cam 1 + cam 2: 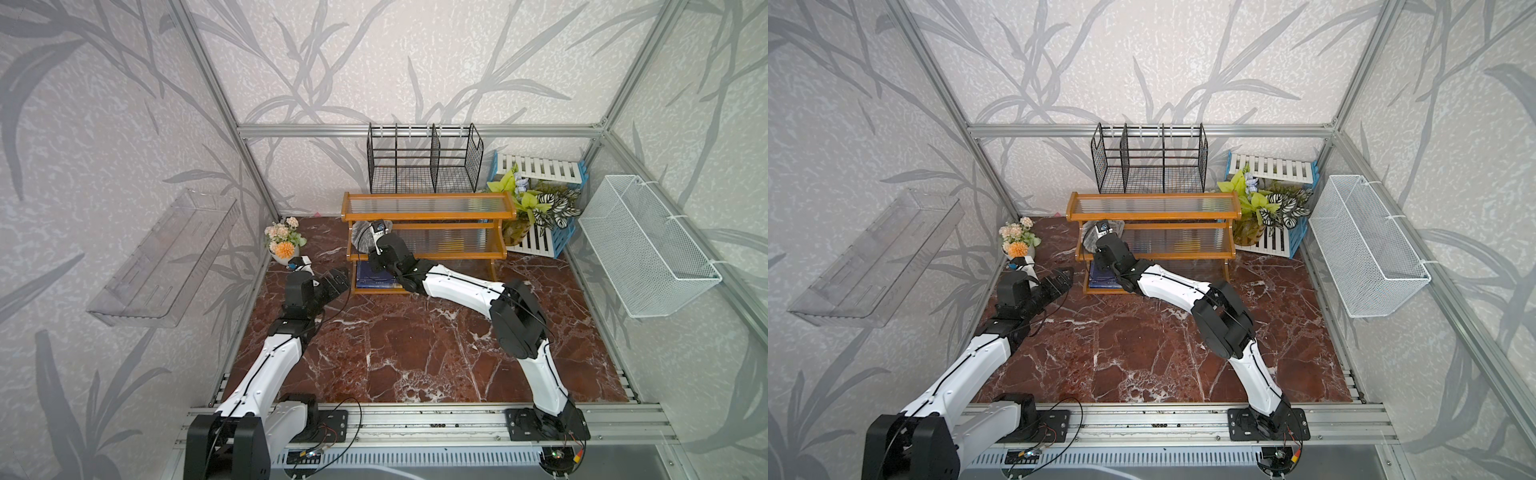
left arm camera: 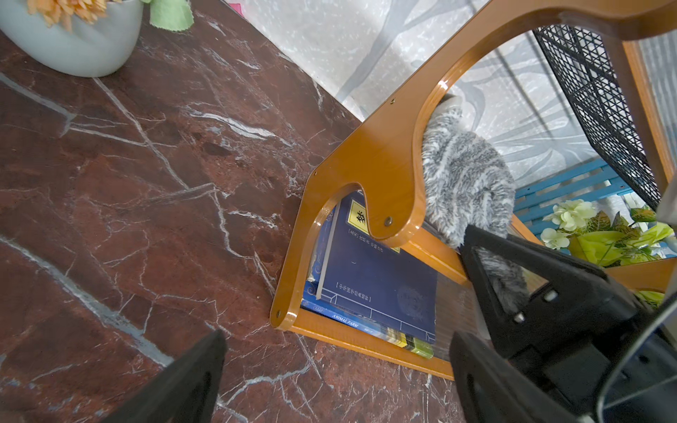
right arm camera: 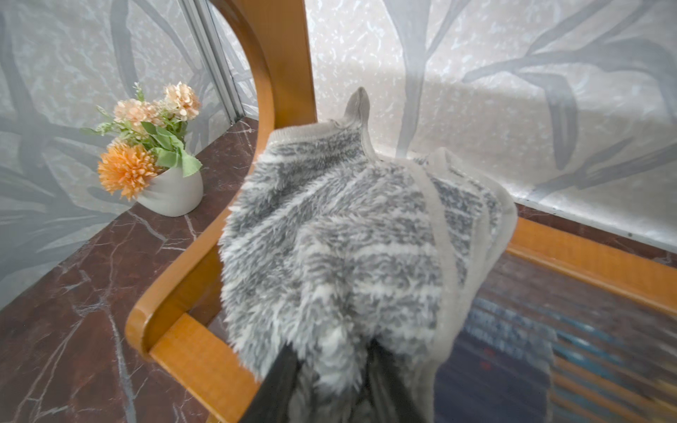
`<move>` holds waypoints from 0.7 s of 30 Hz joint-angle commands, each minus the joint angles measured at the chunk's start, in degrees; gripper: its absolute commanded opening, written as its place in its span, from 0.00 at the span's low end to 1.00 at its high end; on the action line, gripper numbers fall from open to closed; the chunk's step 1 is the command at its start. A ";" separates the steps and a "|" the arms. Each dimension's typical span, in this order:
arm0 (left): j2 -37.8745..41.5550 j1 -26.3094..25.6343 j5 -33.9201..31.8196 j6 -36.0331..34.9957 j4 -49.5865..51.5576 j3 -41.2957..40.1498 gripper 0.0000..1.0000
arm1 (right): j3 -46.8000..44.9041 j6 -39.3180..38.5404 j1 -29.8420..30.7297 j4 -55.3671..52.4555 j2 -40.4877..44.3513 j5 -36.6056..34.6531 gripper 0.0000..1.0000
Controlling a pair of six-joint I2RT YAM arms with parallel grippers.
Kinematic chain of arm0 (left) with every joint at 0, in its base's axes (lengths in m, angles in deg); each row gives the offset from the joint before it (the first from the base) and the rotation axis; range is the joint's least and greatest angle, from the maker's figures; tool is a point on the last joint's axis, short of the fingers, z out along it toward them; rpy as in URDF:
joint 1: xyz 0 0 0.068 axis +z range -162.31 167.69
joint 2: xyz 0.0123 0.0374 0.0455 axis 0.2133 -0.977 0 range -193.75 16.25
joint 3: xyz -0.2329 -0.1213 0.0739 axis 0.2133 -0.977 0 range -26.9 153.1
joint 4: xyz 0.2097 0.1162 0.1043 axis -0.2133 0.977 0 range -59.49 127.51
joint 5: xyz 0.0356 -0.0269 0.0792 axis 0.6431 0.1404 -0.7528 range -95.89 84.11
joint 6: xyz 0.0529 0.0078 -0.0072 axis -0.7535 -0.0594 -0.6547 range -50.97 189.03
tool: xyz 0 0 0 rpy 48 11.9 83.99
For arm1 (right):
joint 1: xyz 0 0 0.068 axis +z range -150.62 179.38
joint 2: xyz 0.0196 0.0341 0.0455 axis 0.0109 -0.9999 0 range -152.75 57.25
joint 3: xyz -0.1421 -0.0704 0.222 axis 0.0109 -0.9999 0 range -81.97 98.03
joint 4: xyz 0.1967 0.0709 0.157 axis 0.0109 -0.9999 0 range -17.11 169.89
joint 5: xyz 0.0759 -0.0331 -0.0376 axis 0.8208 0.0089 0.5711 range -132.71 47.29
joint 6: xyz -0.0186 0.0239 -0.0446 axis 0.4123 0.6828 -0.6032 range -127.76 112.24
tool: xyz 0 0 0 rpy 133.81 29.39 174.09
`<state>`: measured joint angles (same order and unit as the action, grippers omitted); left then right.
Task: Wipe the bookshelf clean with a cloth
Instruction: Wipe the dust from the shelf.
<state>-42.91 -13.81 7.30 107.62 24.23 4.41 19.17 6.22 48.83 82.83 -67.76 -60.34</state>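
The bookshelf (image 1: 428, 216) (image 1: 1152, 216) is an orange-brown stepped rack with ribbed clear panels, standing at the back centre in both top views. The grey striped fluffy cloth (image 1: 360, 240) (image 3: 329, 238) lies bunched on its middle tier at the left end, against the curved side panel (image 2: 384, 164). My right gripper (image 3: 331, 366) reaches in from the front and is closing on the cloth's near edge, with a tuft between the black fingers (image 3: 282, 381). My left gripper (image 1: 336, 282) (image 2: 329, 377) hangs open and holds nothing. It is over the marble just left of the lowest tier.
Dark blue books (image 2: 377, 271) lie flat on the lowest tier. A white pot of orange flowers (image 1: 284, 243) stands left of the rack. A black wire rack (image 1: 424, 166) is behind it and leafy plants (image 1: 536, 203) are at the right. A white mesh basket (image 1: 648, 245) hangs on the right wall.
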 commanded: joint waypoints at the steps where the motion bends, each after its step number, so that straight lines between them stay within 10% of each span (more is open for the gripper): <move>1: 0.71 0.44 1.25 -0.19 -1.68 -0.80 1.00 | -1.44 1.30 0.06 -5.93 -0.07 -6.01 0.18; 7: 0.93 0.46 1.78 -0.10 -2.21 -1.37 1.00 | -9.04 3.92 -2.81 -5.46 5.66 -8.60 0.00; 21: 1.10 0.57 3.79 1.01 -3.71 -2.24 1.00 | -32.47 8.83 -16.34 -7.93 25.27 -14.40 0.00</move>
<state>-42.71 -13.61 9.99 108.32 22.06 2.55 -9.29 12.58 36.00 80.91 -45.29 -71.77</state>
